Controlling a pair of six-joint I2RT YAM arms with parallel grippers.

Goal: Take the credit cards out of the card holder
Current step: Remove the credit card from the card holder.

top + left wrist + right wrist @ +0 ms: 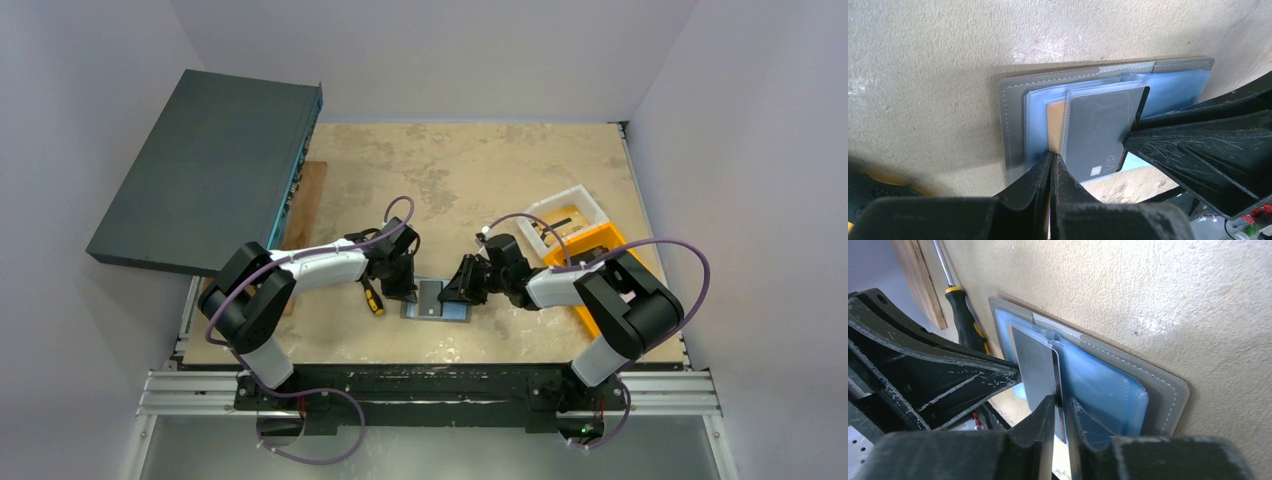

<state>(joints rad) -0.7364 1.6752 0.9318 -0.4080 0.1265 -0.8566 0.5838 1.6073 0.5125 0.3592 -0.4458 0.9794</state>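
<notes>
This was a robotics lab bench, not a home or a shop. A left arm (300,268) and a right arm (585,285) were bolted to an aluminium rail (430,393) at the near edge of a mottled beige worktop (470,170), with purple cables (692,262) looping from their joints. Plain pale walls (430,50) boxed the worktop in on three sides (a test cell, in effect). The clutter fitted: an orange bin (603,243), a white bin (578,203), a screwdriver (372,297), a wooden board (306,200) and a large dark flat box (205,170) tilted at the left.
</notes>
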